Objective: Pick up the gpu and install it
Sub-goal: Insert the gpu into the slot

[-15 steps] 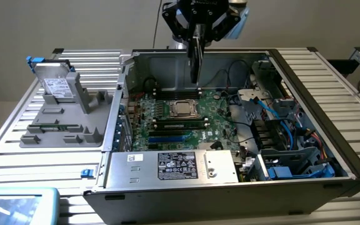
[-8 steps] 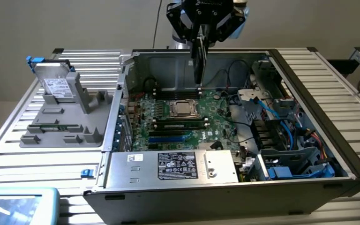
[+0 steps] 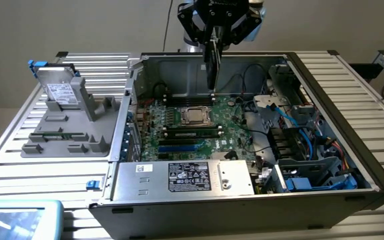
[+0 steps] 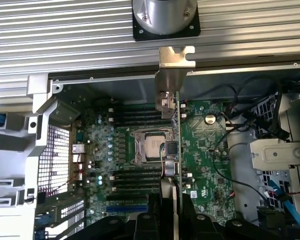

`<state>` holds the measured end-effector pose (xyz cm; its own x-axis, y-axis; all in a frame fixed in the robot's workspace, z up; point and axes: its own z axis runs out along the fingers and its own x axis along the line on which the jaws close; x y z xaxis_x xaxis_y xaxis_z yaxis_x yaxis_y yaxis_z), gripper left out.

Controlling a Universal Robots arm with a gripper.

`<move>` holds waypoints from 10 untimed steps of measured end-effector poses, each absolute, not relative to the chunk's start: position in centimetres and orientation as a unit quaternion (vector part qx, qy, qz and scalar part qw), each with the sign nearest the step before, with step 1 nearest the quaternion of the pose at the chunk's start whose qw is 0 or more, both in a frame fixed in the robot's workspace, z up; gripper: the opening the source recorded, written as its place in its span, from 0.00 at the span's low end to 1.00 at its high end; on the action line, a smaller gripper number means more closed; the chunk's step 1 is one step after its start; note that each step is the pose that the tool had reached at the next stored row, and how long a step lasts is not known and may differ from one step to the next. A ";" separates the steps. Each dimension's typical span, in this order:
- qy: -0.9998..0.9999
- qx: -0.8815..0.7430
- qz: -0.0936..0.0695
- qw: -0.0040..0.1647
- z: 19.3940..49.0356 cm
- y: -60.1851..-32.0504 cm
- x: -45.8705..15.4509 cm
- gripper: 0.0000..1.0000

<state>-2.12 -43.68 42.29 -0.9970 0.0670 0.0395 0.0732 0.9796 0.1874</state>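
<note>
My gripper [image 3: 213, 39] hangs above the open computer case [image 3: 325, 100], shut on the gpu [image 3: 210, 70]. The card points straight down, edge-on, with its lower end over the back of the green motherboard [image 3: 192, 131], near the CPU socket [image 3: 193, 116]. In the wrist view the gpu [image 4: 175, 145] shows as a thin edge, and its silver bracket [image 4: 174, 70] sits at the end away from my black fingers [image 4: 157, 222]. It is off to the right of the CPU socket [image 4: 152, 146]. The blue expansion slots [image 3: 178, 146] lie toward the front of the board and appear again as blue slots [image 4: 125, 207] in the wrist view.
A grey holder tray [image 3: 72, 142] stands at the exterior view's left with a silver hard drive [image 3: 62, 92] and a small memory stick [image 3: 60, 135]. Inside the case, the power supply [image 3: 185, 177] sits at the front. Drive cages and blue cables [image 3: 305, 170] fill its right side.
</note>
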 end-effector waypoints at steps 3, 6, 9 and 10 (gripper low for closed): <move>-0.995 -0.013 -0.095 0.019 42.3 -43.7 -2.1 0.28; -0.995 0.014 -0.095 0.021 42.3 -43.7 -2.1 0.28; -0.994 0.041 -0.095 0.024 42.3 -43.7 -2.1 0.28; -0.994 0.050 -0.095 0.025 42.3 -43.7 -2.1 0.28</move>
<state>-2.09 -43.68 42.29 -0.9937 -0.1045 0.0394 -0.0952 0.9770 0.1907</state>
